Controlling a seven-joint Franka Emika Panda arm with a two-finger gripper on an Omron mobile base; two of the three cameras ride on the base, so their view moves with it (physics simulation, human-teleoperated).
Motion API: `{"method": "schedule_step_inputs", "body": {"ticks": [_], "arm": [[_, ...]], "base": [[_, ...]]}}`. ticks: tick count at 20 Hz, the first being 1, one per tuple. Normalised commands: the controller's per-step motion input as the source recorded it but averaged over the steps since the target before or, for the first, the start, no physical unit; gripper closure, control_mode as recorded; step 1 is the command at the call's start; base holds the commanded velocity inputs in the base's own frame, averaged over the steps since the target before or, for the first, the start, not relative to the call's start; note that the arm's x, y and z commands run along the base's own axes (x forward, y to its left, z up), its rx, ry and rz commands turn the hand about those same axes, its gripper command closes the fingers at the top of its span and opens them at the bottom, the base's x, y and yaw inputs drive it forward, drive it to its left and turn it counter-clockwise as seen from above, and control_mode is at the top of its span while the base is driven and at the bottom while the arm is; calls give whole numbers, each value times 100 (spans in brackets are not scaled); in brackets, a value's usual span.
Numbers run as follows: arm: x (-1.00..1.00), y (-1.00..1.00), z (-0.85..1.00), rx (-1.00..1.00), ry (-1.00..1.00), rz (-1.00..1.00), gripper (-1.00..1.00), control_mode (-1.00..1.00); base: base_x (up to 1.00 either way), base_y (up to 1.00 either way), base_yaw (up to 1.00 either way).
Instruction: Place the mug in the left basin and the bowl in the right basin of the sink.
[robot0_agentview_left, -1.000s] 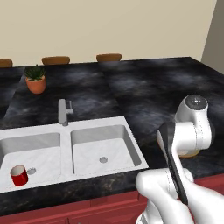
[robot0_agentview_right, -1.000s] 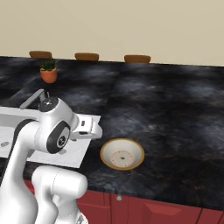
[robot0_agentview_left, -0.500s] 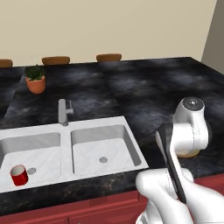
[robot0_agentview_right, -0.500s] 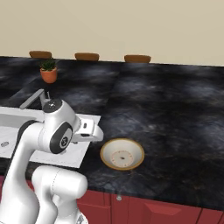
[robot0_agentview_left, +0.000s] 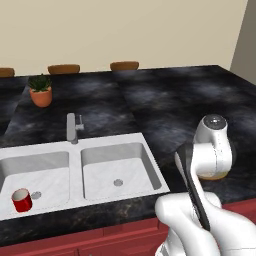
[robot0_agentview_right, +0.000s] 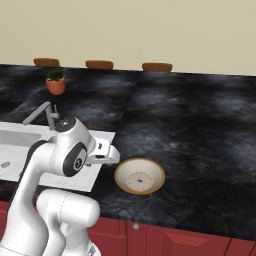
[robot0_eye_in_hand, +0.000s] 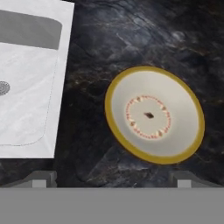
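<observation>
- Mug (robot0_agentview_left: 22, 200): upright in left basin (robot0_agentview_left: 45, 172) of the sink (robot0_agentview_left: 75, 150), just beside the drain; first half of the task judged done.
- Right basin (robot0_agentview_left: 117, 167): bare but for its drain, awaiting the bowl.
- Bowl (robot0_eye_in_hand: 154, 114): on the black counter (robot0_agentview_right: 200, 130), just beside the sink's right edge; at 3 o'clock in the hand view.
- Fingers (robot0_eye_in_hand: 43, 179): spread wide, holding nothing, hovering to the left of the bowl.
- Step in hand: approach to the bowl. Next: descent astride the golden rim, closure, lift, carry toward 9 o'clock.
</observation>
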Motion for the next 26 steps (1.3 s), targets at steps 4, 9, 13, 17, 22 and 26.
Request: {"method": "schedule_step_inputs", "body": {"ticks": [4, 9, 13, 17, 22, 26], "arm": [[24, 0, -21, 0, 0, 0, -100, -100], [22, 0, -20, 0, 0, 0, -100, -100], [26, 0, -20, 0, 0, 0, -100, -100], [23, -9, -21, 0, 0, 0, -100, -100], [19, -10, -18, 0, 0, 0, -100, -100], [15, -8, -20, 0, 0, 0, -100, -100]], "base": [[0, 0, 0], [0, 0, 0], [0, 0, 0], [0, 0, 0], [0, 0, 0], [0, 0, 0]]}}
